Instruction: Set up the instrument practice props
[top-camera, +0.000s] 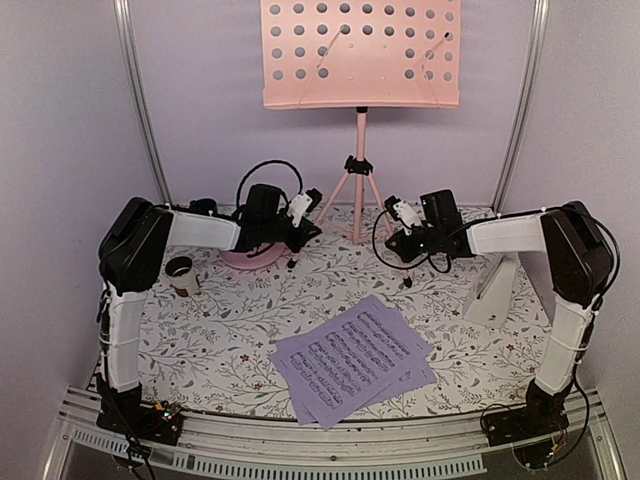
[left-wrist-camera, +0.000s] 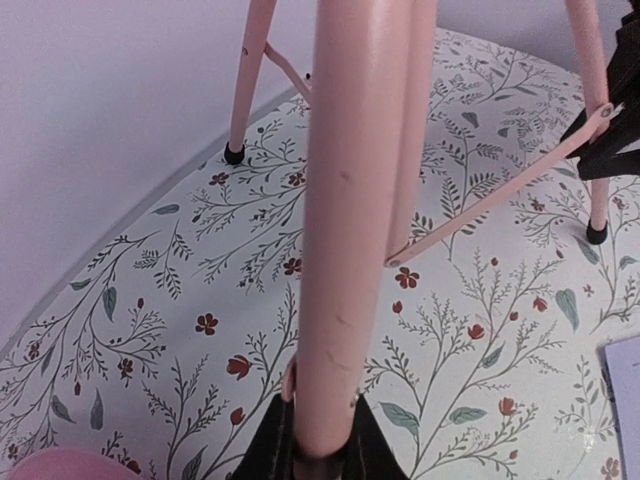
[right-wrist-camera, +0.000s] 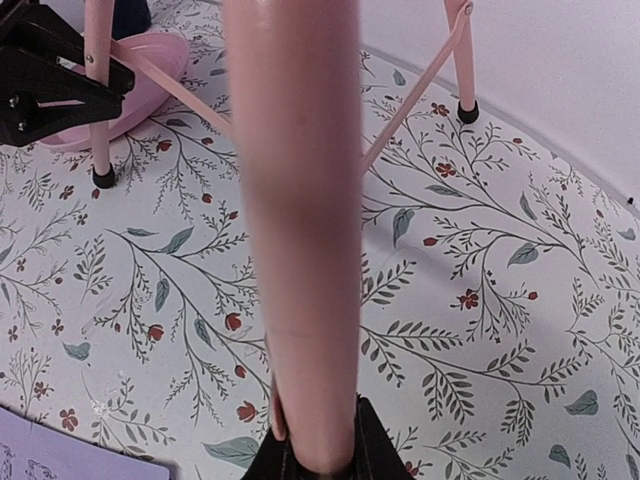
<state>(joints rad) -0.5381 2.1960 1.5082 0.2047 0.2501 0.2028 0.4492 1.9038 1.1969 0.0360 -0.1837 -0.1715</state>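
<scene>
Top external view shows the pink music stand (top-camera: 360, 50) standing upright at the back of the flowery table (top-camera: 230, 340), in the middle. The left gripper (left-wrist-camera: 322, 452) is closed tight around one thin pink leg (left-wrist-camera: 345, 250). The right gripper (right-wrist-camera: 318, 455) is closed around a second leg (right-wrist-camera: 300, 250). The stand looks light but tall, with a big flat top, so I think it can tip over easily. The legs look stiff and smooth, so they may slip. Holding low on two legs, one each side, seems safest. The sheet music pages (top-camera: 355, 360) lie near the front, and the white metronome (top-camera: 495, 290) sits on the right.
</scene>
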